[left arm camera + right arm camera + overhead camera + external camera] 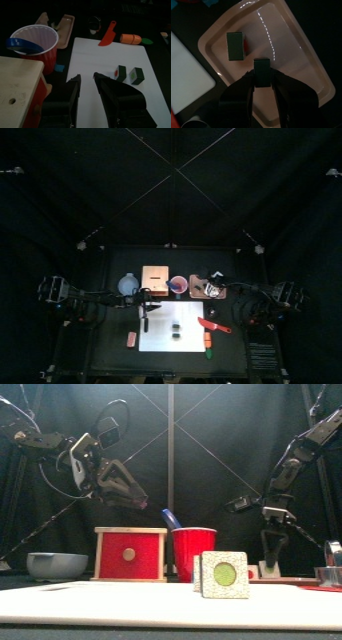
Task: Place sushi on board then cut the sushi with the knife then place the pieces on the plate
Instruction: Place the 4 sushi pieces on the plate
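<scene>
Black curtains close the booth behind a small black table, and the white cutting board (93, 55) lies at its middle. We count four sushi pieces. One, the held piece (261, 65), is clamped between the narrow jaws of the right gripper (260, 80) over the pink tray (298, 50) at the back right. We cannot tell whether it touches the tray floor. The tray piece (235, 45) stands upright just beside it, apart from it. Two board pieces (120, 72) stand upright one behind the other on the board, close together, with their cut faces toward the front.

The left gripper (87, 76) hovers empty over the board's back left part with its jaws moderately wide. The board pieces lie ahead of it, toward the front and a little toward the right arm's side. We judge the left arm the nearer to them, since the right is busy at the tray.

We count two knives. The red knife (108, 34) lies at the board's right edge, and the blue knife (171, 517) stands in the red cup (194, 549). We see one toy carrot (131, 38), one wooden box (130, 554) and one blue-grey bowl (56, 564).
</scene>
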`<state>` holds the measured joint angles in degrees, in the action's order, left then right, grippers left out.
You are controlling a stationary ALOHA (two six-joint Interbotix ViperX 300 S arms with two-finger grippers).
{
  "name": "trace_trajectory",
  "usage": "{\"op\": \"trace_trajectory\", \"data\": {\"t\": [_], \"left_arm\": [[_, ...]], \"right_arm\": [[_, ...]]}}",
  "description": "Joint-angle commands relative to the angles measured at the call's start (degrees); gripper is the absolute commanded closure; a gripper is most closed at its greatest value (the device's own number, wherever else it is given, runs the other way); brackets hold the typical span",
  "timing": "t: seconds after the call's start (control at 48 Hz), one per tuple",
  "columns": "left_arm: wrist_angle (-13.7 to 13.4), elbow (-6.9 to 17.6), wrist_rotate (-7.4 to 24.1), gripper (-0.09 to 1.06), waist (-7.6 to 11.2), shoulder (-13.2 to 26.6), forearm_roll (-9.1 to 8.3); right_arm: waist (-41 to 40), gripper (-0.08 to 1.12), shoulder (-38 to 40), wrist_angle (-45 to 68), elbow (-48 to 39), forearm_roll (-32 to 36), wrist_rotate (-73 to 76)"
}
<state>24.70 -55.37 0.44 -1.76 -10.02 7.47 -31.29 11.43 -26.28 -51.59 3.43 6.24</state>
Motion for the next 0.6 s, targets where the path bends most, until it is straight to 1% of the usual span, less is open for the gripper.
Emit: {"op": "trace_trajectory", "data": {"t": [0.021,0.146,0.208,0.271,0.396,0.5,0.604], "left_arm": [[0.26,1.14,0.09,0.27,-0.26,-0.26,0.0],[0.26,1.23,0.09,0.27,-0.26,-0.26,0.0],[0.26,1.23,0.09,0.27,-0.26,-0.26,0.0],[0.26,1.23,0.09,0.27,-0.18,-0.26,0.0],[0.26,1.23,0.18,0.27,-0.26,-0.26,0.0],[0.26,1.23,0.09,0.27,-0.26,-0.26,0.0],[0.26,1.14,0.0,0.27,-0.26,-0.26,0.0]], "right_arm": [[-0.09,0.36,-0.26,1.23,0.88,0.0,0.0],[-0.18,0.24,-0.44,0.79,1.32,0.09,-0.09],[0.18,0.2,0.88,-0.26,1.76,0.09,0.0],[0.26,0.19,2.11,-1.49,2.2,0.0,0.0],[2.02,0.19,4.48,-4.31,4.04,-0.35,-0.09],[7.38,0.19,5.27,-4.66,6.15,-0.18,-0.18],[15.29,0.19,4.39,-4.31,8.79,0.0,-0.26]]}}
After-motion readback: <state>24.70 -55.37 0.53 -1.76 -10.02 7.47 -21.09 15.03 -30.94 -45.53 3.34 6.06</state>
